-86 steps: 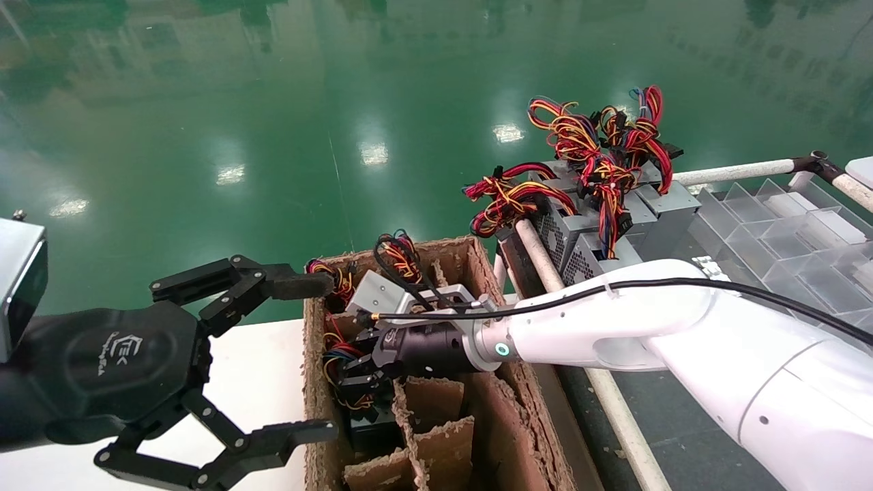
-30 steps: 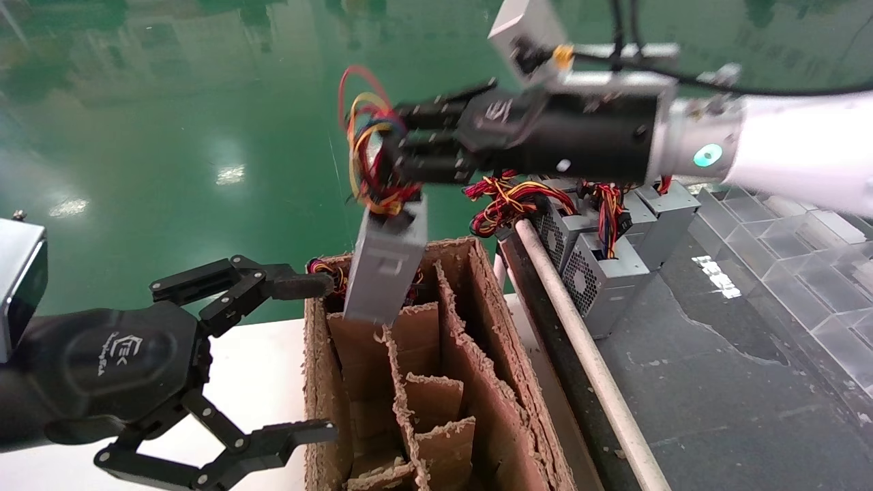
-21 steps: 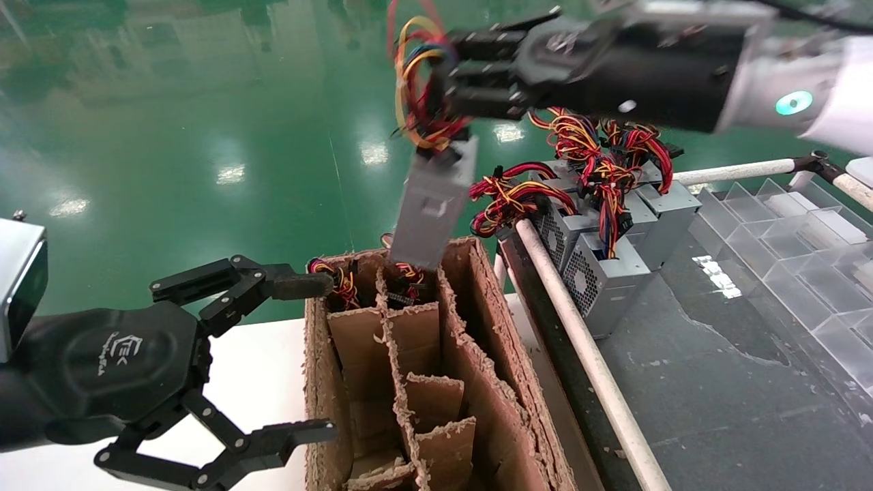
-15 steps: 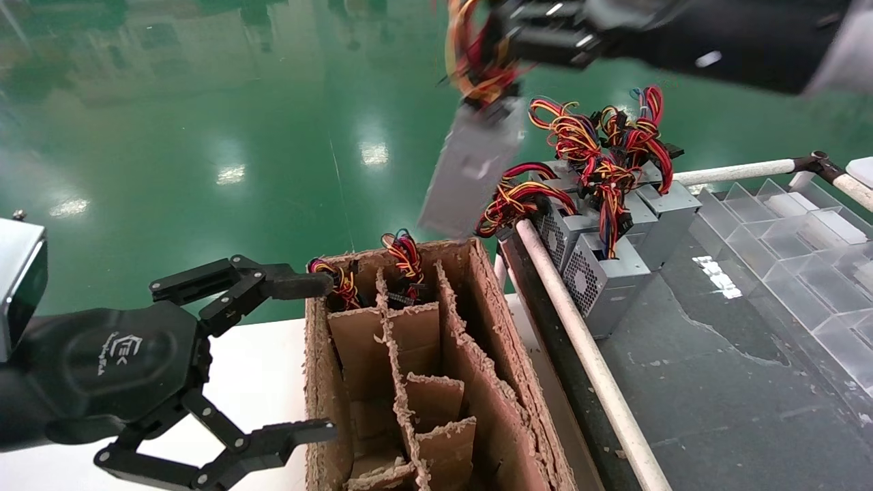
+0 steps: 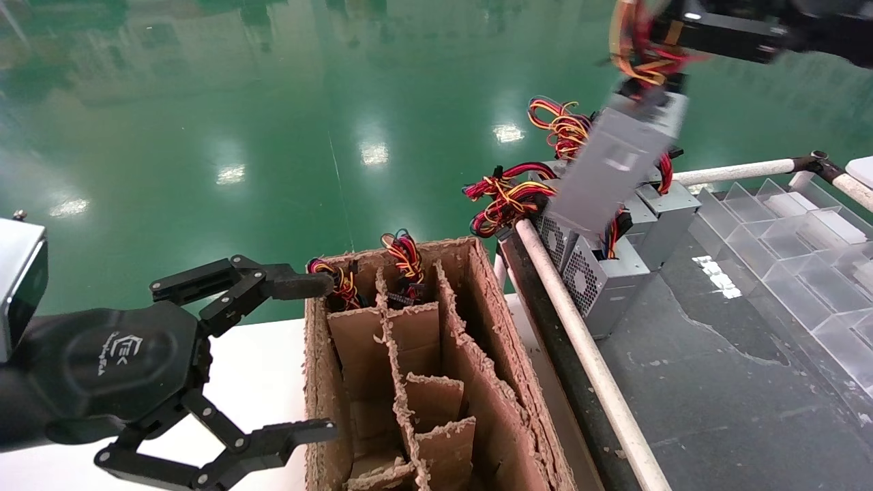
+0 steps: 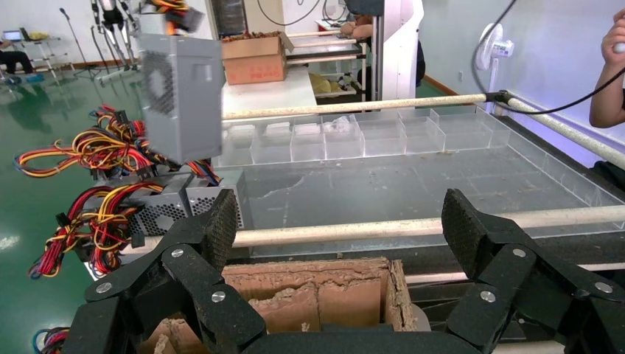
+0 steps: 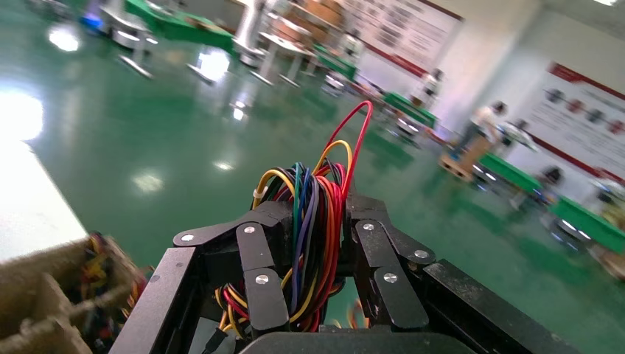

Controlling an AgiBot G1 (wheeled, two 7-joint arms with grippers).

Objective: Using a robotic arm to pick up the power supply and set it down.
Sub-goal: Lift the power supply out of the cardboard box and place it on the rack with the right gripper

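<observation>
The power supply (image 5: 614, 164), a grey metal box, hangs tilted in the air above the grey boxes at the table's left edge. It hangs from its bundle of red, yellow, black and blue wires (image 7: 309, 214). My right gripper (image 5: 658, 31), at the top right of the head view, is shut on that bundle (image 5: 638, 48); the arm behind it is mostly out of frame. In the left wrist view the power supply (image 6: 182, 96) shows at upper left. My left gripper (image 5: 307, 358) stays open and empty beside the cardboard box (image 5: 317, 382).
The cardboard box (image 6: 317, 295) has torn dividers, and wire bundles (image 5: 402, 252) poke up at its far end. Other grey supplies (image 5: 603, 279) with red-yellow wires stand behind a white rail (image 5: 580, 341) on the dark table. Clear plastic bins (image 5: 805, 239) lie to the right.
My right gripper has lifted the power supply out of the cardboard box by its wires and carried it up and to the right, over the row of grey boxes. The left gripper has not moved.
</observation>
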